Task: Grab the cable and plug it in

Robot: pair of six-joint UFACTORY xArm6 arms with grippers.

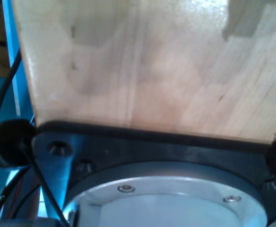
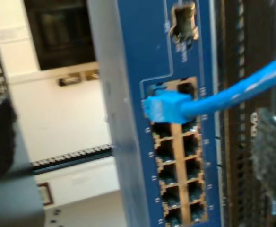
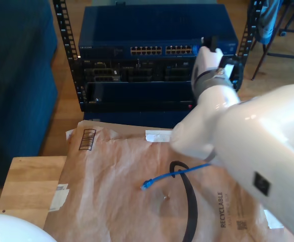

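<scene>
Blue cable [image 2: 232, 92], plug [image 2: 162, 105] seated in a top-row port of the blue switch [image 2: 128, 118]; ports below open. Its other end [image 3: 146, 184] lies loose on brown paper [image 3: 117, 191] over the wooden counter [image 3: 26, 181]. Fingers on my first and second grippers: open.

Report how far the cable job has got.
Looks done: the cable is up at the blue switch, its plug at a port in the top row. In hand: letting go of it; the second wrist view does not settle whether it is fully in. Left: confirm the seat. The cable's other plug lies free on the brown paper.
</scene>
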